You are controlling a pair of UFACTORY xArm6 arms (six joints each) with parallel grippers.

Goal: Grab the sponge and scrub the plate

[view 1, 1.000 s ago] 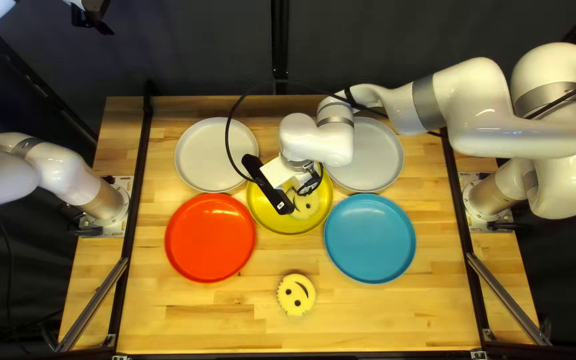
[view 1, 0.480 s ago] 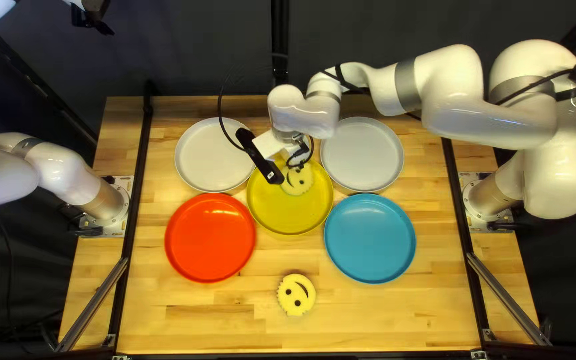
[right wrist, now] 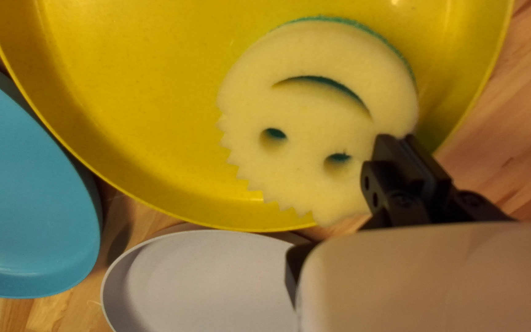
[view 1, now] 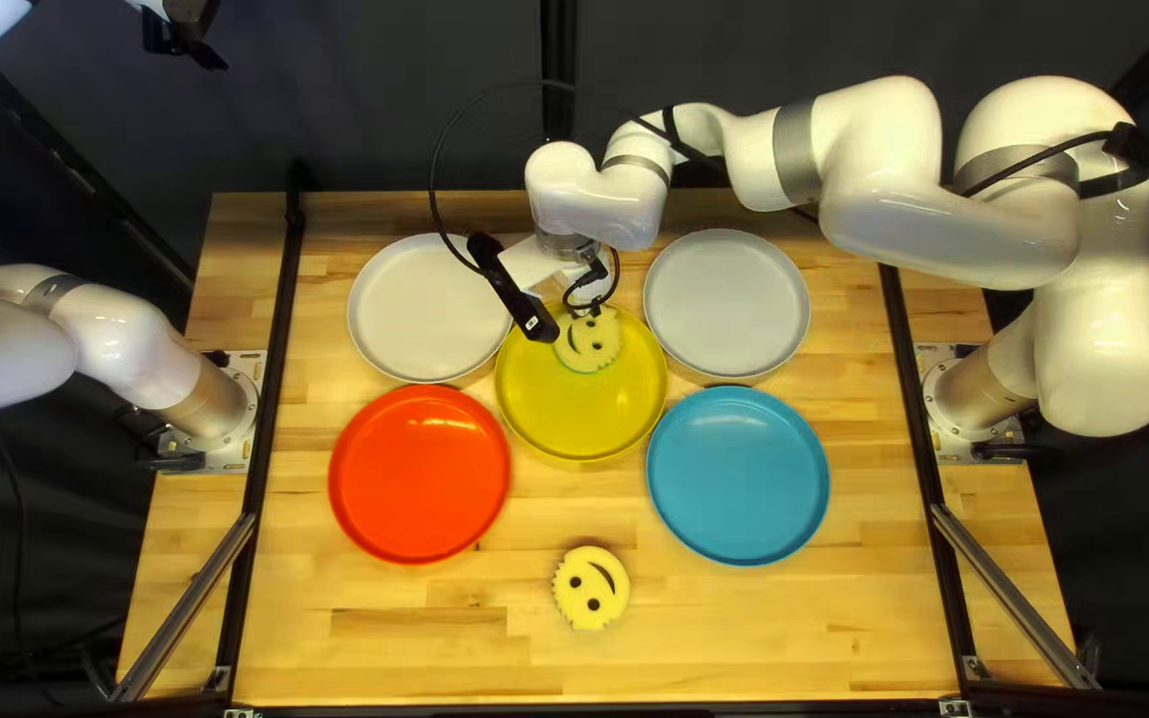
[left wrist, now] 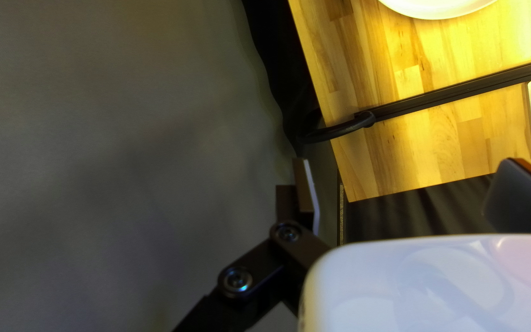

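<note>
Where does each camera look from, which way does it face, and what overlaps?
Top left view: above the table's near edge, slanting down toward the curtain; shows my left arm and right arm.
Left wrist view: on my left arm, along the left gripper, mostly at curtain, with a table corner; shows part of that gripper.
Right wrist view: on my right arm, along the right gripper, partly visible, at a sponge.
Top left and right wrist views share that sponge, the yellow plate and blue plate.
</note>
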